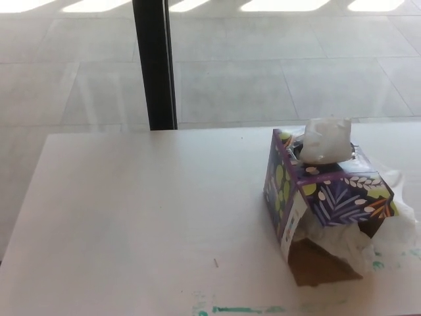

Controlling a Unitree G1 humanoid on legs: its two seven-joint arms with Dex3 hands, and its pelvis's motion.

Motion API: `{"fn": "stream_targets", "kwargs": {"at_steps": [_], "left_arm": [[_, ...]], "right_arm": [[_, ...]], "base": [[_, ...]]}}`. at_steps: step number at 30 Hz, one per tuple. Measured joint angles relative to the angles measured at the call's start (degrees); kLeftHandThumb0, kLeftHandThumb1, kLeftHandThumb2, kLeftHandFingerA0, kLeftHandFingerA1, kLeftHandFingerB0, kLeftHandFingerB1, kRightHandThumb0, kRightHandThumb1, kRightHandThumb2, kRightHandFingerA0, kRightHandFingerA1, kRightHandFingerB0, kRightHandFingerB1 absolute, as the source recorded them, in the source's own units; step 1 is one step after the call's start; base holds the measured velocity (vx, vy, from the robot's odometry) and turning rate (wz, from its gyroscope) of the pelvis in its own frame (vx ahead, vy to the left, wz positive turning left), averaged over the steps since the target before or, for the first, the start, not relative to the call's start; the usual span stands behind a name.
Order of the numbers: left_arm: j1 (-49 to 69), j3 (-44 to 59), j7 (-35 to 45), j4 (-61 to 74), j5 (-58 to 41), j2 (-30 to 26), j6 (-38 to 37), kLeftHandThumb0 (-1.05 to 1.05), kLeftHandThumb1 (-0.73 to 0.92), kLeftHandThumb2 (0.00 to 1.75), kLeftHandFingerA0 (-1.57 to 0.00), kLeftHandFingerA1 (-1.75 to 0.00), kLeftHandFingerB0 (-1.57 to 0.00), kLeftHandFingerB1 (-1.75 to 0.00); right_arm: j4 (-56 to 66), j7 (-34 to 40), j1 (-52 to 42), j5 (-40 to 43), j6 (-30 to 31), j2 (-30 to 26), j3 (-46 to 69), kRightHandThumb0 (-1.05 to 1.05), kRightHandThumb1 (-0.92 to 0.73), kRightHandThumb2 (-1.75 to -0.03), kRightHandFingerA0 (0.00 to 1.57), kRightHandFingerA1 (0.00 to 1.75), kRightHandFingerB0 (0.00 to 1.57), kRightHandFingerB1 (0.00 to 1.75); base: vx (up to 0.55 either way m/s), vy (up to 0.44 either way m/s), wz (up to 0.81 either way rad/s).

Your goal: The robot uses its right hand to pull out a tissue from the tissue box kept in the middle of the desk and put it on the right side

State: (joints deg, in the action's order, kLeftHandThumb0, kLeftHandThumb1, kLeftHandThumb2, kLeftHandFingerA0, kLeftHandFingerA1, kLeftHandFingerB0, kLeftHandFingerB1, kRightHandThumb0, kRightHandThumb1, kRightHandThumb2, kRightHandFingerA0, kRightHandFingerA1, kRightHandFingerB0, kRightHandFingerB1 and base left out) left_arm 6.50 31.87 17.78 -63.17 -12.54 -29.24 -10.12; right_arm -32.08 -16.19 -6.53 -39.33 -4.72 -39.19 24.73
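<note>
Neither hand shows, so finger state is unknowable; a tissue (325, 139) stands from the tissue box (325, 197), its torn side spilling paper.

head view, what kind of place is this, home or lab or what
Probably an office or lab rather than a home: a plain white desk against a glass wall with a black frame post, a large-tiled floor beyond, and only a tissue box on the desk.
</note>
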Motion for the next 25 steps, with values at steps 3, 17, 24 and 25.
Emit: {"fn": "stream_targets", "kwargs": {"at_steps": [3, 17, 24, 25], "left_arm": [[0.00, 0.35, 0.26, 0.00, -0.07, 0.08, -0.05, -0.73, 0.88, 0.67, -0.59, -0.54, -0.50, -0.41], [-0.03, 1.25, 0.49, -2.52, -0.11, 0.10, -1.47, -0.74, 0.88, 0.66, -0.60, -0.60, -0.52, -0.45], [0.02, 1.09, -0.15, -5.88, -0.04, 0.08, -1.47, -0.73, 0.88, 0.67, -0.57, -0.61, -0.48, -0.45], [0.02, 1.09, -0.15, -5.88, -0.04, 0.08, -1.47, -0.73, 0.88, 0.67, -0.57, -0.61, -0.48, -0.45]], "right_arm": [[-3.58, 1.98, -1.54, 1.24, -0.24, 1.35, 2.58, -0.74, -0.70, -0.61, 0.40, 1.10, 0.45, 0.89], [-19.41, 12.51, -3.77, 8.49, -1.50, 2.97, 14.63, -0.78, -0.64, -0.58, 0.75, 1.09, 0.72, 0.82], [-20.33, 18.23, -3.11, 12.76, -2.04, 9.17, 15.14, -0.77, -0.49, -1.03, 0.82, 0.96, 0.75, 0.83], [-20.33, 18.23, -3.11, 12.76, -2.04, 9.17, 15.14, -0.77, -0.49, -1.03, 0.82, 0.96, 0.75, 0.83]], "base": [[0.00, 0.000, 0.00], [0.00, 0.000, 0.00], [0.00, 0.000, 0.00], [0.00, 0.000, 0.00]]}}
